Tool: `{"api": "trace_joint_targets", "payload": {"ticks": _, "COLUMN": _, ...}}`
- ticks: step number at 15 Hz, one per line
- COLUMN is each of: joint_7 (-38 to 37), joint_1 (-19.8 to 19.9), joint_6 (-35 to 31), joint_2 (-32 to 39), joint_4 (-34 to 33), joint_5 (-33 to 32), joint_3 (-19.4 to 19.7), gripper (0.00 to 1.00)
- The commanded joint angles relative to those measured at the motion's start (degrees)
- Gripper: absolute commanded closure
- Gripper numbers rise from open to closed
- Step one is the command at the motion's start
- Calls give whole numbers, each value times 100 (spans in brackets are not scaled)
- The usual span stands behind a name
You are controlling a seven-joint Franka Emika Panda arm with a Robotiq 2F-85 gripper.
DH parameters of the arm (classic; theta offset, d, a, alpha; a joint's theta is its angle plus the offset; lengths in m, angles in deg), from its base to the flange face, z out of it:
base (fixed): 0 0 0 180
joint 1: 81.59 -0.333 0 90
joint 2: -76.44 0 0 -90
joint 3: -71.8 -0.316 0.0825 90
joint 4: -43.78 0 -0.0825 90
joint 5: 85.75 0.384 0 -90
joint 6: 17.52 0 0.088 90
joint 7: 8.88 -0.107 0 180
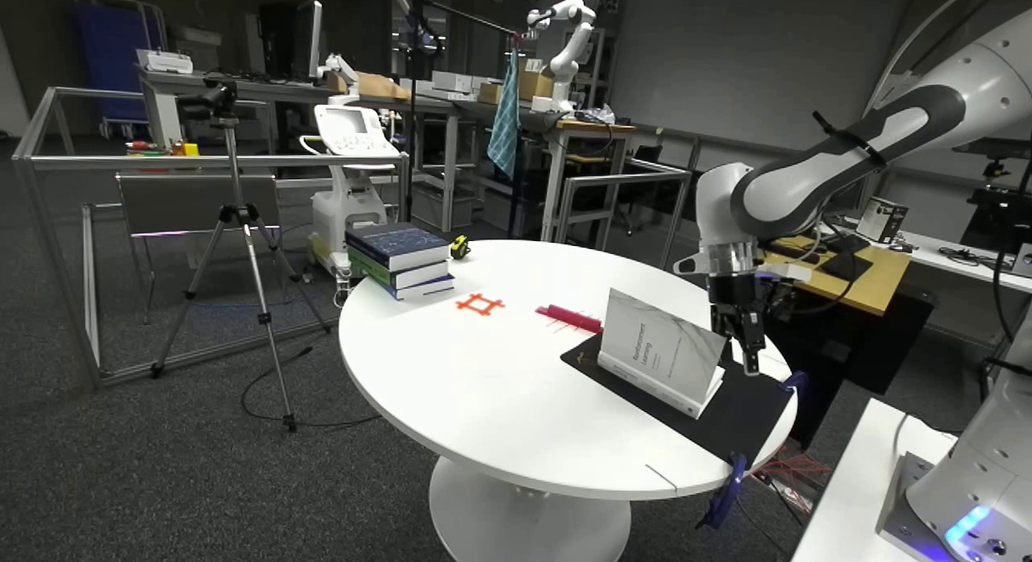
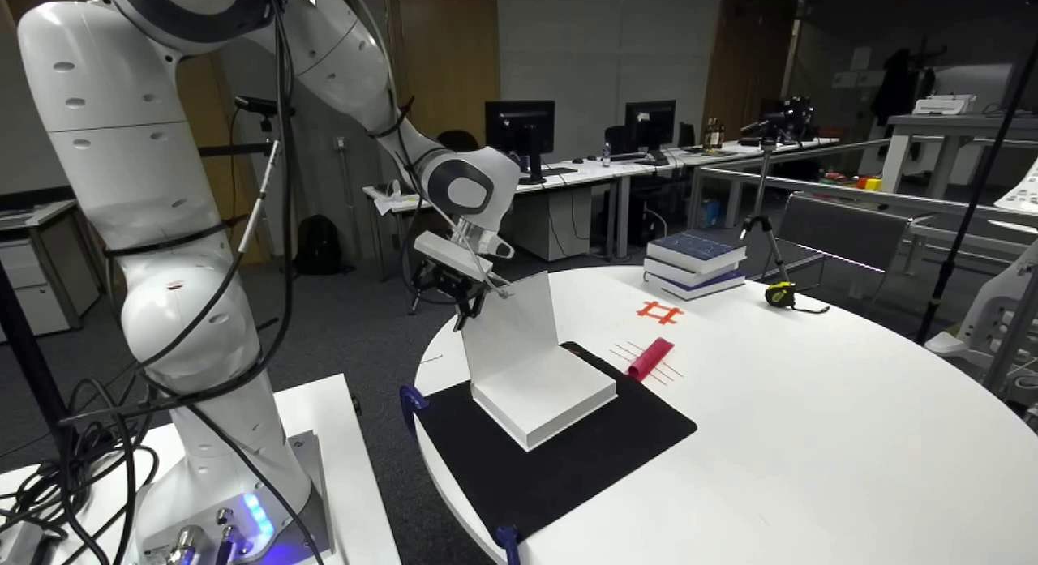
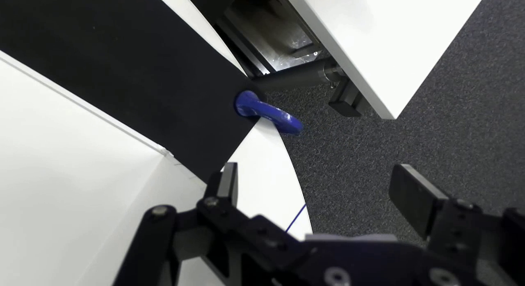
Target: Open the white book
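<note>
1. Where: white book (image 1: 661, 356) on the black mat (image 2: 568, 468), which lies on the round table (image 1: 500, 385). Pages (image 2: 559, 391) flat, front cover (image 2: 515, 334) standing steeply up in both exterior views.
2. Claw (image 3: 315, 175): spread wide. Fingers (image 3: 416, 197) far apart in the wrist view, bare floor (image 3: 348, 163) and a strip of table showing through the gap; nothing pinched.
3. Claw sits at the cover's upper corner, robot end. Touching or just beside: can't tell.
4. Step in hand, my call: middle of the opening. Cover is up off the pages but not laid over. Probably past halfway.
5. Next move: likely set one finger on the inside face of the cover and push away from the pages until it falls flat. Pinching seems unneeded. Then back off.
6. Watch: slipping off the corner early could let the cover drop shut; pushing low might drag the whole book along the mat.
</note>
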Motion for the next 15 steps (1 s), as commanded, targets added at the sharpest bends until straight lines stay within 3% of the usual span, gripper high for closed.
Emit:
{"api": "trace_joint_targets", "payload": {"ticks": 1, "joint_7": -123, "joint_1": -126, "joint_6": -359, "joint_2": -307, "joint_4": 321, "joint_5": 155, "joint_3": -62, "gripper": 0}}
{"api": "trace_joint_targets", "payload": {"ticks": 10, "joint_7": -560, "joint_1": -464, "joint_6": -1756, "joint_2": -206, "joint_4": 957, "joint_5": -51, "joint_3": -353, "gripper": 0}}
{"api": "trace_joint_targets", "payload": {"ticks": 15, "joint_7": -722, "joint_1": -601, "joint_6": -2089, "joint_2": -177, "joint_4": 1087, "joint_5": -196, "joint_3": -478, "gripper": 0}}
